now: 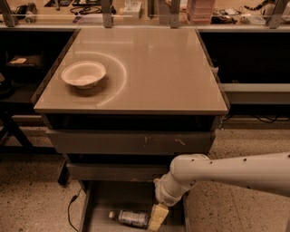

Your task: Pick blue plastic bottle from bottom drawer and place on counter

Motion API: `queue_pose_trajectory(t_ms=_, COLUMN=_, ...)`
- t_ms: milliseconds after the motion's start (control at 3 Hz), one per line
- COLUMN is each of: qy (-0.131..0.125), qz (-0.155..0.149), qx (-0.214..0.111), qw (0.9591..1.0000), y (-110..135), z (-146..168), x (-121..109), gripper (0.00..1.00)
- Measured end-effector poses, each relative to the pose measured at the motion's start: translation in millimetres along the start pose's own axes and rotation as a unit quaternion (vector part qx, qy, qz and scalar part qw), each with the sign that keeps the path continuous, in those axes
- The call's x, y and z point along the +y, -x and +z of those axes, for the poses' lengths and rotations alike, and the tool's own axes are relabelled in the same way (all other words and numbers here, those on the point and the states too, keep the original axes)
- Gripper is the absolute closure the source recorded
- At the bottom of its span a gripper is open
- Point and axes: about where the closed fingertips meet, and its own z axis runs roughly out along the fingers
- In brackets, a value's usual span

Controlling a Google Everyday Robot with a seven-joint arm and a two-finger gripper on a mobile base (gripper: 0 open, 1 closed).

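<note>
The blue plastic bottle (130, 218) lies on its side on the floor of the open bottom drawer (102, 201), cap pointing left. My gripper (156, 219) hangs from the white arm (226, 174) that comes in from the right. It is low over the drawer, just right of the bottle's base and right next to it. Its pale yellowish fingers (157, 216) show, partly cut off by the frame's lower edge. The glossy beige counter (149, 72) lies above, with a faint curved ring mark.
A shallow white bowl (84, 74) sits on the counter's left part. Two shut grey drawer fronts (131, 141) lie between counter and bottom drawer. A cluttered bench with metal posts (136, 11) runs along the back. A black cable (71, 210) lies on the speckled floor at left.
</note>
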Motion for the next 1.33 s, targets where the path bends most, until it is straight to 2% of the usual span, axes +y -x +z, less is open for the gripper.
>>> queue_pose_trajectory(t_ms=333, qy=0.022, qz=0.006, qx=-0.007, qw=0.9997, y=-7.4, z=36.8, x=-5.8, gripper=0.00)
queue_pose_trajectory(t_ms=1000, qy=0.037, qz=0.015, qx=-0.011, qw=0.9991, y=-11.6, z=52.3, x=-1.2, gripper=0.00)
queue_pose_trajectory(t_ms=1333, qy=0.043, qz=0.025, qx=-0.033, qw=0.9982, y=-14.2, z=88.7, x=-9.1, gripper=0.00)
